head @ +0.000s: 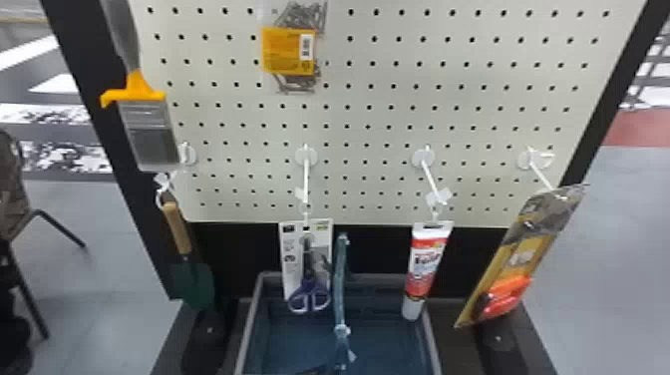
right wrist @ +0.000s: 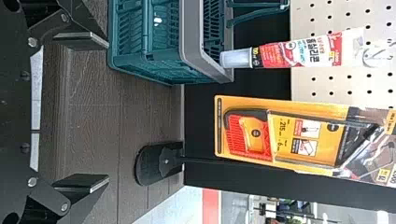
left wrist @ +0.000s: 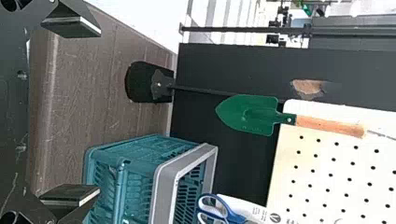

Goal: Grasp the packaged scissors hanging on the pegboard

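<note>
Presently listed: packaged scissors (head: 306, 272), one, ungrasped, hung handles down from a white hook (head: 305, 182) on the pegboard (head: 394, 117), so the card presents its face. Basket (head: 254, 311), one, below, presumably to receive goods; its raised handle (head: 340, 284) stands beside the card and could foul a reach. Left claw (left wrist: 99, 111), spread and empty, apparently readied to straddle the card. Right claw (right wrist: 108, 111), likewise spread, empty, likely a spare. Trowel (left wrist: 247, 115) and tube (right wrist: 289, 53), one each, hung separately, leaving access between. Next, probably: approach, pinch the card.
</note>
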{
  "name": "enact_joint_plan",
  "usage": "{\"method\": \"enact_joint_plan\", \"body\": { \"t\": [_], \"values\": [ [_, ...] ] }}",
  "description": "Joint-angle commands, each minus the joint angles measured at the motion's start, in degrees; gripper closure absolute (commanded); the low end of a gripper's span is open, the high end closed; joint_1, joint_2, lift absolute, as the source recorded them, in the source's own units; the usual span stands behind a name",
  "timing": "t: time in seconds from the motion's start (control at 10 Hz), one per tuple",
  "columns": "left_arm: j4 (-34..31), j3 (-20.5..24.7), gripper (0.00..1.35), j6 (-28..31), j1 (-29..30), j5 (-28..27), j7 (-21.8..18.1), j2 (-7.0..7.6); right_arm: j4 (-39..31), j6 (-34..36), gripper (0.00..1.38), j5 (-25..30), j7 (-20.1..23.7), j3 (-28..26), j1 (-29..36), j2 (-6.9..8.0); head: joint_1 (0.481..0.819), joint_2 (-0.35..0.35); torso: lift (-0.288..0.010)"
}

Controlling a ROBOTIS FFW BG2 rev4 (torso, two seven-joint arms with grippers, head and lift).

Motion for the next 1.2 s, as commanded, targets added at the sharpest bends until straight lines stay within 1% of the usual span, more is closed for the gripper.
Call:
{"method": "enact_joint_plan", "body": {
  "t": [0.0,0.1,0.4,0.8,1.0,1.1],
  "values": [
    [0.00,0.54,0.13,1.74,-1.63,0.13,-1.66,0.29,0.36,-0.02,0.27,0.00,-0.01,0.00,0.12,0.09,0.549,0.000,-0.100],
    [0.00,0.98,0.13,2.88,-2.99,-0.13,-3.07,0.29,0.50,-0.02,0.27,0.00,0.08,0.00,0.12,0.26,0.549,0.000,-0.100],
    [0.00,2.65,0.13,7.54,-8.28,-1.72,-9.22,0.29,0.64,0.07,0.27,0.00,0.17,0.35,0.12,0.35,0.549,0.000,-0.100],
    [0.00,3.09,0.13,12.19,-15.29,-2.86,-16.25,0.29,1.07,0.07,0.27,0.00,0.17,0.35,0.00,0.35,0.549,0.000,-0.100],
    [0.00,3.09,0.13,14.30,-18.25,-3.74,-18.19,0.29,1.35,0.07,0.27,0.00,0.17,0.35,-0.12,0.35,0.549,0.000,-0.100],
    [0.00,3.26,0.13,15.62,-20.34,-4.18,-19.95,0.37,1.35,0.07,0.27,0.00,0.17,0.35,-0.12,0.35,0.549,0.000,-0.100]
  ]
}}
